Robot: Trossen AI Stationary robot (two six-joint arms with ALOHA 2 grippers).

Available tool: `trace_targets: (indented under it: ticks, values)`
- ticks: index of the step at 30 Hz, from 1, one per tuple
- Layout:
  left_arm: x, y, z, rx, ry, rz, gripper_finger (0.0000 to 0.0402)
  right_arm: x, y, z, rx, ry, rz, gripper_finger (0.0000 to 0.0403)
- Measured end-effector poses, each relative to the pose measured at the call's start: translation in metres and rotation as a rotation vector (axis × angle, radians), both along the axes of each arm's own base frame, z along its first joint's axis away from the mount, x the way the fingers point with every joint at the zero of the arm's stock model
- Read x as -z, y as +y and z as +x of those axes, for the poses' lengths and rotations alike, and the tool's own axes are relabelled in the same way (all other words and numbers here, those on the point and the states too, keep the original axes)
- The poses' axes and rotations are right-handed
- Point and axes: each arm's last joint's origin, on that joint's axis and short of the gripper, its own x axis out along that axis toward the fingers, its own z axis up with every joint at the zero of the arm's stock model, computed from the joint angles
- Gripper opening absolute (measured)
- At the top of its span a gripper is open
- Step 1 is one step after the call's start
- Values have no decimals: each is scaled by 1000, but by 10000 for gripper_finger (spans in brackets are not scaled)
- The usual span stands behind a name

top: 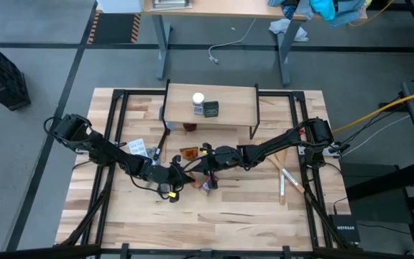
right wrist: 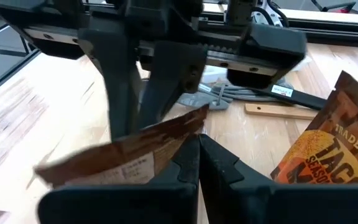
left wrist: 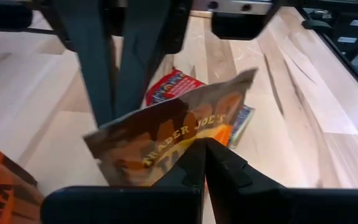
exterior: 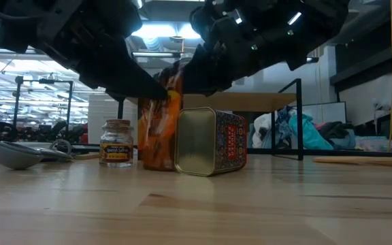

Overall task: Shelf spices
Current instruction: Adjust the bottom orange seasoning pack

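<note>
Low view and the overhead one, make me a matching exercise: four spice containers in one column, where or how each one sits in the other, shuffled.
Things:
1. white-capped jar
2. Trader Joe's packet
3. patterned tin
4. brown-capped jar

Places or states:
A. lying on its side on the table
B. standing upright on the table
C. on top of the shelf
D. pinched from opposite edges by the left gripper and the right gripper, both shut on it

Pairs: 1-C, 2-D, 3-A, 4-B
</note>
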Motion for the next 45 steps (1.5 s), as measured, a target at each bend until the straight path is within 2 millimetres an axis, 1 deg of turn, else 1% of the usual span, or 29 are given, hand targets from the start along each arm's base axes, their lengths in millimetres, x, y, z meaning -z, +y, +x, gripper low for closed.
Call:
trace_targets:
  ticks: [2, 6, 9, 12, 19, 23, 28, 35, 41, 45]
  values:
    - [0, 3, 1, -11, 0, 0, 3, 3, 0, 1, -4, 2, 2, 7]
    - [0, 8, 3, -29, 1, 2, 3, 20, 2, 5, -27, 46, 10, 7]
    - [0, 10, 3, -35, 3, 2, 3, 26, 4, 14, -64, 56, 26, 7]
    - [0, 11, 4, -36, 3, 2, 1, 28, 5, 24, -86, 58, 34, 7]
    - [0, 12, 4, -24, 2, 43, 1, 18, 6, 35, -110, 62, -40, 7]
    - [0, 13, 4, -56, -2, 83, 2, 14, 3, 38, -110, 76, -56, 7]
    - [0, 15, 4, -85, 0, 131, 2, 14, -2, 39, -104, 77, -60, 7]
    - [1, 23, 5, -128, 10, 145, 2, 14, -13, 40, -89, 77, -54, 7]
    - [1, 24, 6, -133, 11, 143, 3, 14, -13, 40, -90, 77, -54, 7]
    - [1, 21, 5, -125, 10, 144, 3, 14, -12, 40, -92, 79, -49, 7]
